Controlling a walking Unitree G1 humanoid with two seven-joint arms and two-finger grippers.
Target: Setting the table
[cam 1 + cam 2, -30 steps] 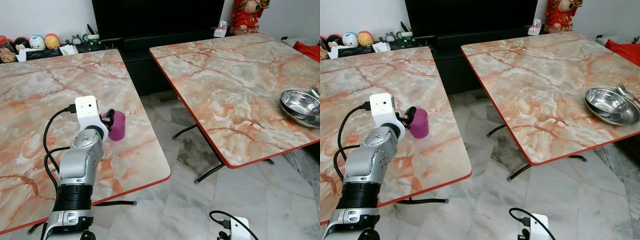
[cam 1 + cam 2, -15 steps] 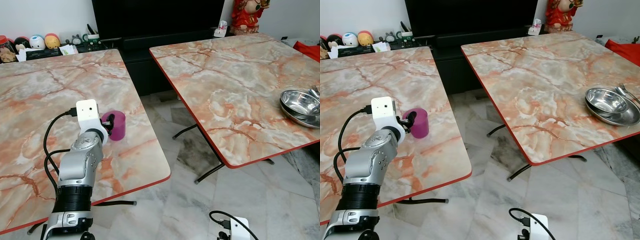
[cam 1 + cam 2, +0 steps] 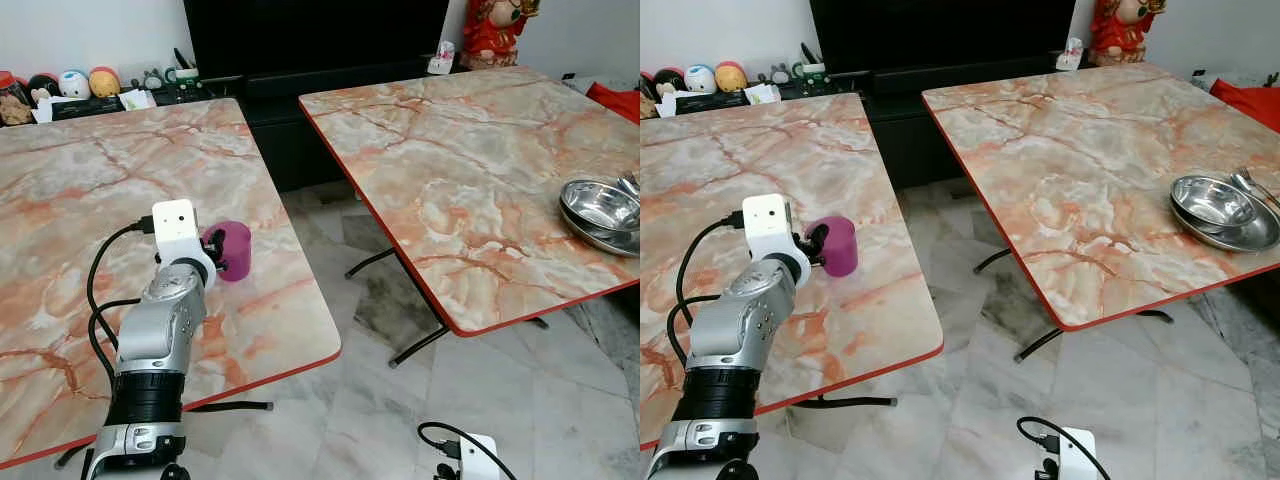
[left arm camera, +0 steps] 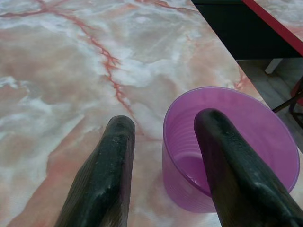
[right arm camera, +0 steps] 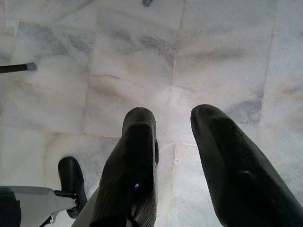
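A purple plastic cup [image 3: 237, 252] stands near the right edge of the left marble table [image 3: 90, 190]. My left gripper [image 3: 214, 242] reaches it from the left. In the left wrist view one black finger [image 4: 222, 156] sits in front of the cup [image 4: 260, 142] and the other finger [image 4: 111, 161] is to the left, with a gap between that finger and the cup's wall. The left gripper [image 4: 165, 122] is open beside the cup. My right gripper [image 5: 174, 116] hangs open over the floor with nothing between its fingers.
Stacked steel bowls [image 3: 600, 208] with a fork [image 3: 630, 182] lie at the right table's [image 3: 450, 150] right edge. A gap of marble floor [image 3: 370, 290] separates the two tables. A dark TV cabinet [image 3: 300, 60] and small ornaments [image 3: 75, 85] stand at the back.
My left gripper has barely moved at the cup. The cup has barely shifted. The right arm has not moved.
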